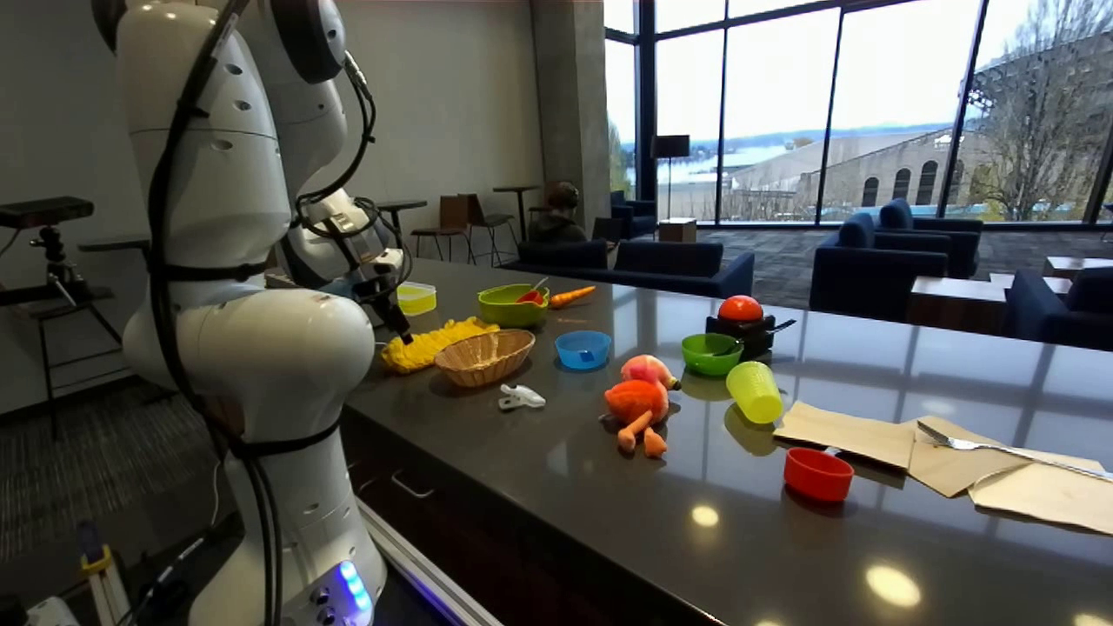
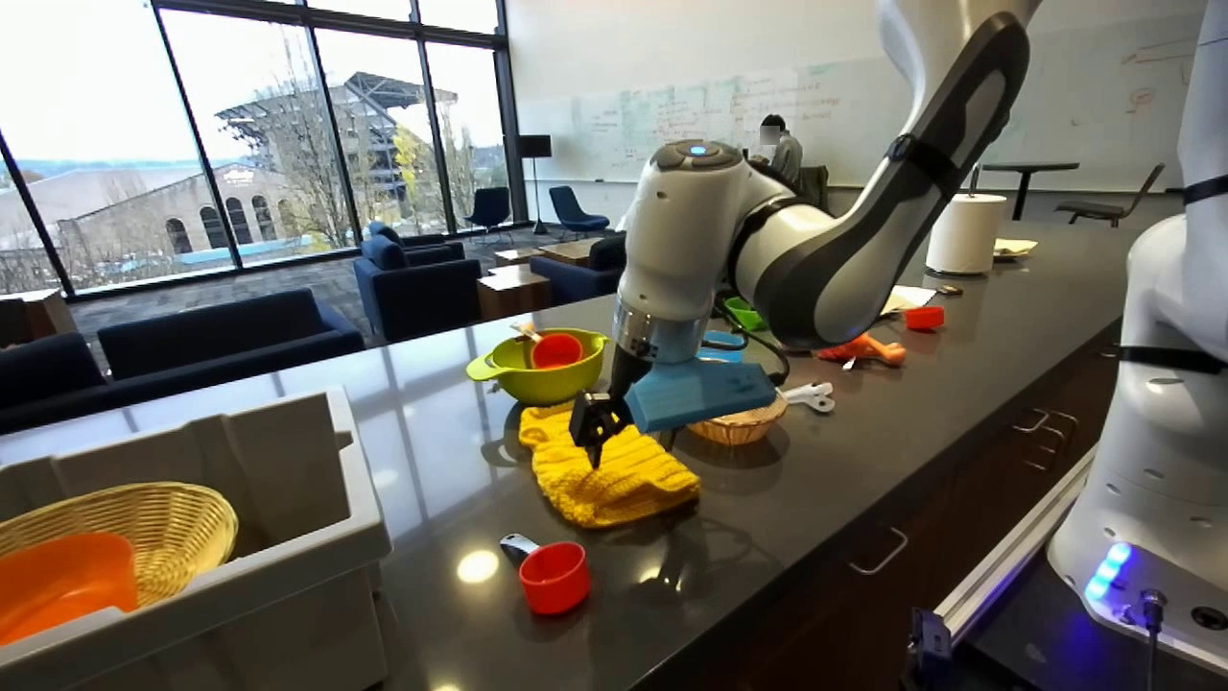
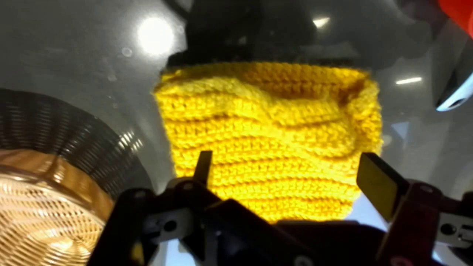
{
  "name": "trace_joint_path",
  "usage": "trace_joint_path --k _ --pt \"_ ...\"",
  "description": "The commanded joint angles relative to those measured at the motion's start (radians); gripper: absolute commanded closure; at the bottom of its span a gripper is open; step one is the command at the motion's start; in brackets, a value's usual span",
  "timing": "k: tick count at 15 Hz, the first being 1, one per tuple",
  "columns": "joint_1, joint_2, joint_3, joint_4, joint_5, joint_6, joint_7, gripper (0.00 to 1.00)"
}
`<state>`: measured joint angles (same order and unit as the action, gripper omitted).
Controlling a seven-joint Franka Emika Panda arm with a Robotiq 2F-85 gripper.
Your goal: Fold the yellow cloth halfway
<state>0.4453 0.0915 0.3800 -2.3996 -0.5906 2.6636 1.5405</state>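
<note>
Only in an exterior view do we see a carrot [image 1: 571,297] and a lime-green tumbler [image 1: 755,393]; only in an exterior view, at the lower left of the frame, do we get a grey plastic bin [image 2: 288,624], its orange bowl [image 2: 72,581] cut off by the left edge. The wrist view alone looks between the fingers [image 3: 377,184] of the gripper [image 3: 286,162]: its jaws stand spread wide over the yellow cloth [image 3: 258,144], though we cannot tell whether a fingertip touches it. That view crops an oval wicker basket [image 3: 74,184] at lower left and a red measuring cup [image 3: 460,13] at upper right, while the robot arm [image 2: 691,230] hides part of the plush flamingo [image 2: 868,349] in an exterior view. The cloth lies on the dark countertop [image 2: 815,461], at mid-frame in the wrist view, just beside the basket: chunky ribbed knit, roughly square, rumpled, a wavy ridge crossing its upper half; whether that is a doubled layer we cannot make out.
</note>
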Motion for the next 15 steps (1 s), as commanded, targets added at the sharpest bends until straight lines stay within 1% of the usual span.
trace_joint_path --k 1,2,4,5,7,8,10,11,12,14,15 --pt "0.008 0.03 -0.022 -0.004 -0.087 -0.03 0.119 0.01" --pt "0.013 0.035 -0.022 -0.017 -0.107 -0.033 0.154 0.01" --pt "0.018 0.059 -0.022 -0.024 -0.138 -0.04 0.205 0.19" --pt "0.02 0.074 -0.019 -0.025 -0.141 -0.044 0.22 0.33" --pt "0.026 0.093 -0.016 -0.03 -0.149 -0.049 0.243 0.47" --pt "0.024 0.106 -0.019 -0.015 -0.148 -0.054 0.238 0.57" --pt "0.026 0.107 -0.018 -0.005 -0.147 -0.062 0.236 0.7" --pt "0.041 0.105 -0.033 -0.003 -0.137 -0.063 0.228 0.76" --pt "0.041 0.103 -0.032 0.001 -0.131 -0.067 0.223 0.83" --pt "0.04 0.1 -0.035 0.007 -0.132 -0.068 0.217 0.98" --pt "0.043 0.093 -0.043 0.011 -0.154 -0.072 0.237 1.0"
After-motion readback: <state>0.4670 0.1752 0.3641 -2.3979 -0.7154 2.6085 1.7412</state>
